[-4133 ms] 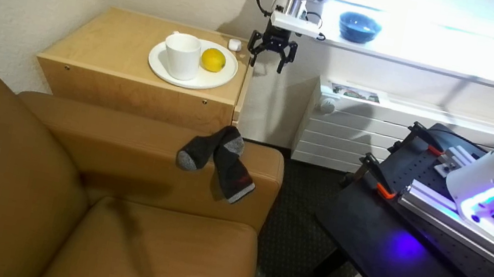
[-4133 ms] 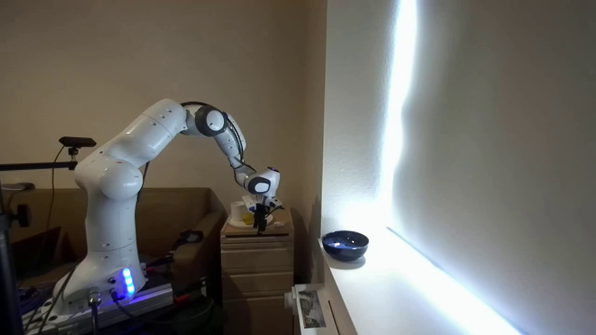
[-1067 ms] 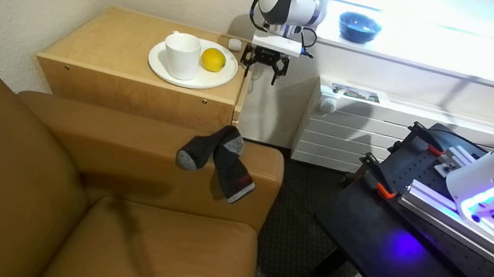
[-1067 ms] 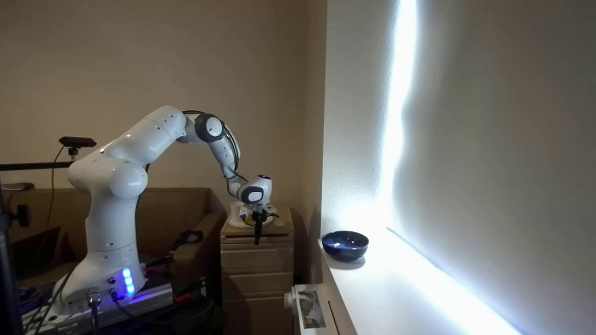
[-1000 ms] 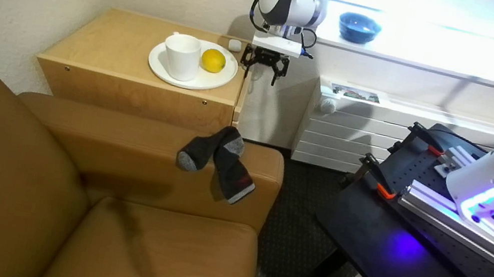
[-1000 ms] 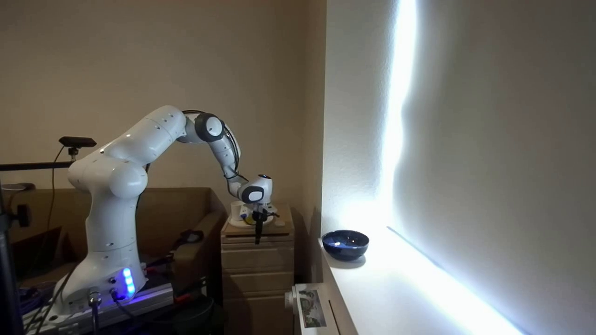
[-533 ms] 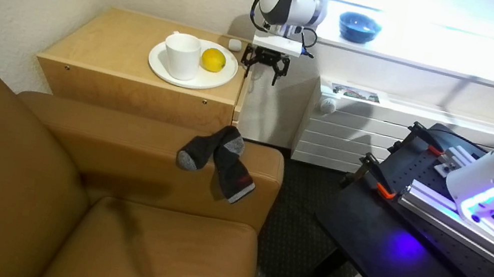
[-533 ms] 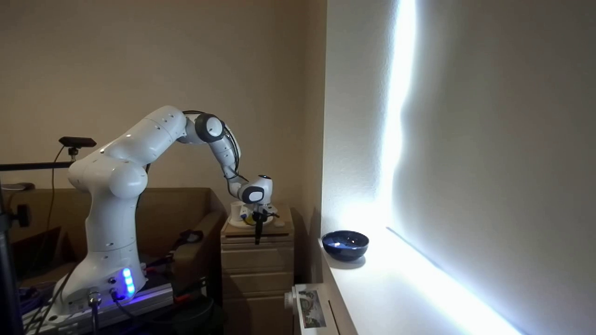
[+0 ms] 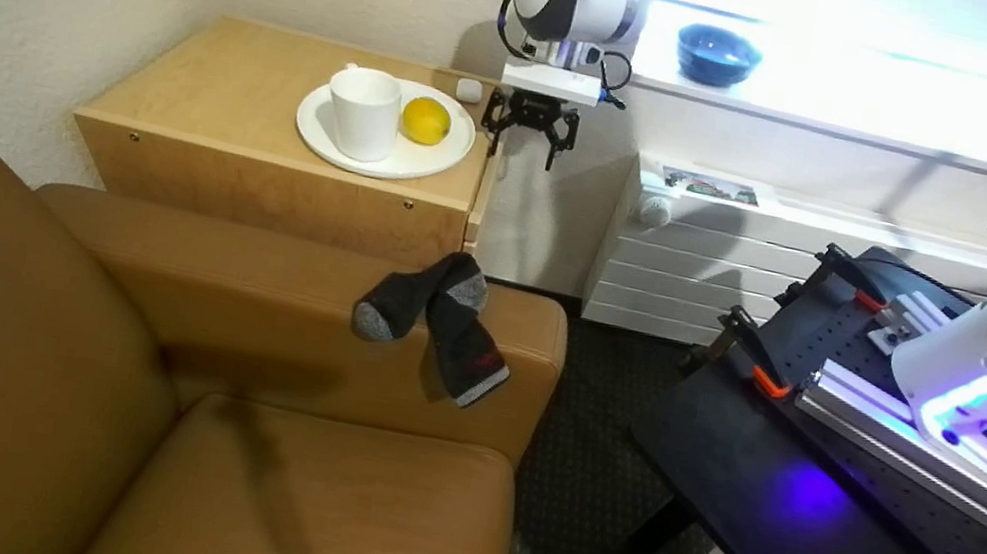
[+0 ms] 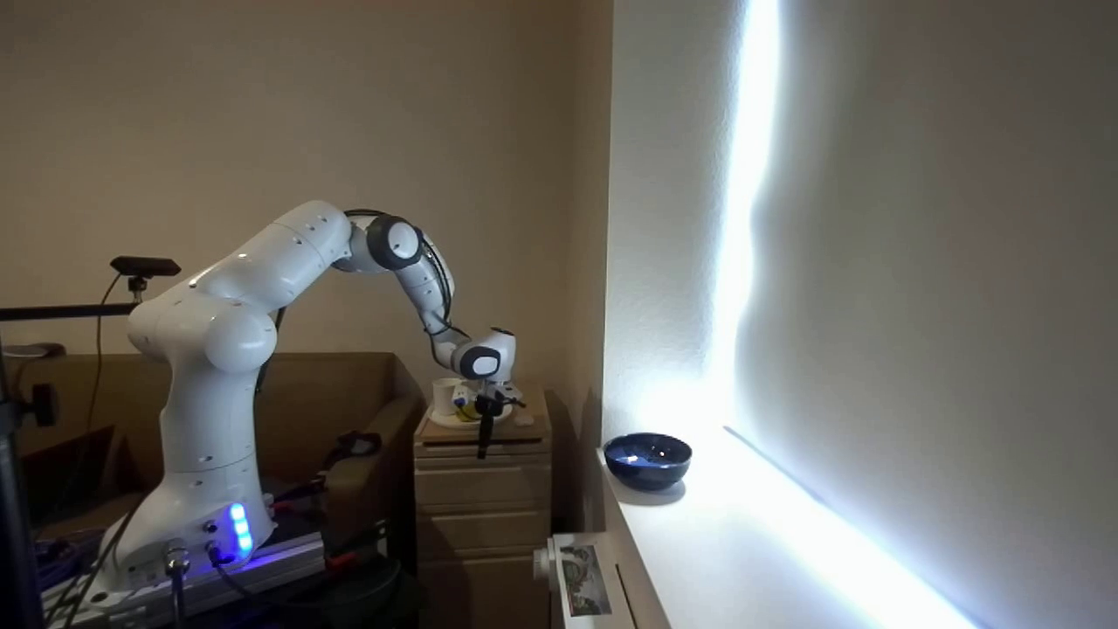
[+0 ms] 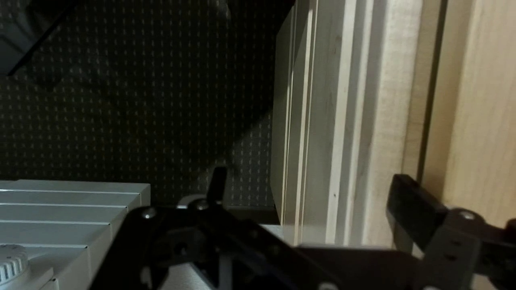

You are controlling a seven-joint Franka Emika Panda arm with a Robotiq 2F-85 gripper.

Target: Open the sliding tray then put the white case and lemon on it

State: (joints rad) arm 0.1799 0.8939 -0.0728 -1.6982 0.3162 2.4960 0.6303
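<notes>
In both exterior views, the white case [image 9: 470, 90] lies on the wooden side table [image 9: 254, 78], close to its front corner. The lemon [image 9: 427, 120] rests on a round white plate [image 9: 404, 167] beside a mug. The sliding tray [image 11: 393, 100] appears pushed in; only its pale front strip shows, running along the table front in the wrist view. My gripper [image 9: 521, 156] [image 11: 309, 177] hangs fingers down at that edge, open and holding nothing. One of its fingers [image 11: 415, 209] is over the dark groove behind the strip; whether it touches the wood I cannot tell.
A white mug [image 9: 365, 114] shares the plate with the lemon. Beyond the gripper stands a white radiator [image 9: 709, 264], and a blue bowl [image 9: 717, 56] sits on the windowsill. Dark socks [image 9: 445, 319] lie on the brown sofa's arm [image 9: 252, 265].
Over about four seconds my gripper has come down to the table's front edge. During the last half second the hand has shifted only slightly. Case, lemon, plate and mug have not moved.
</notes>
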